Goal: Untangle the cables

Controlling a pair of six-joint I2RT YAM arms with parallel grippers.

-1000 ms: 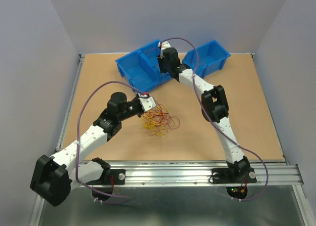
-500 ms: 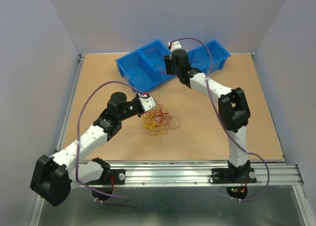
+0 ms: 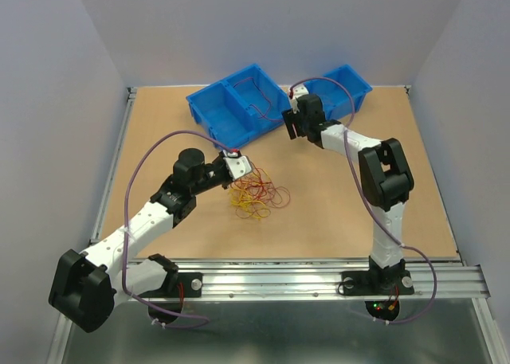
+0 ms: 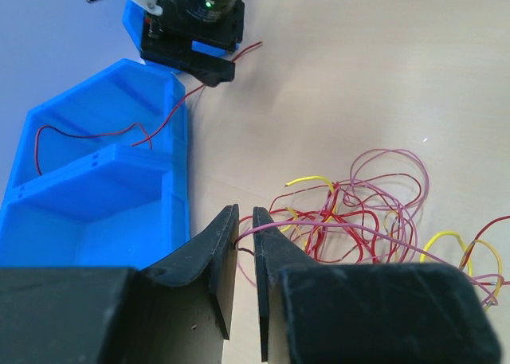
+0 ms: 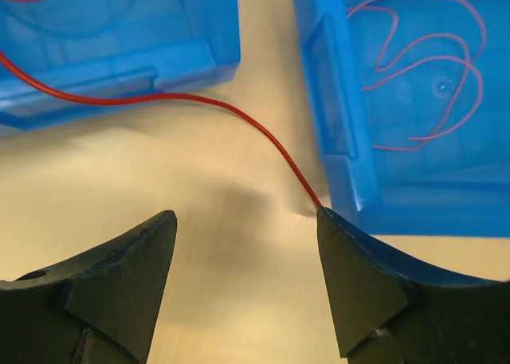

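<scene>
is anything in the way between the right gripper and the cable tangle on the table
Nothing visible: bare table lies between the open right gripper and the tangle of cables. The left gripper pinches the tangle at its far-left edge, off that line.

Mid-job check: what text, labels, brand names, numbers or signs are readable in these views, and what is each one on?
None readable in any view.
The divided blue bin, the smaller blue bin and the cables carry no labels or tags that show.
The only marks are tiny green and red lights by the right arm's base, with no text.
</scene>
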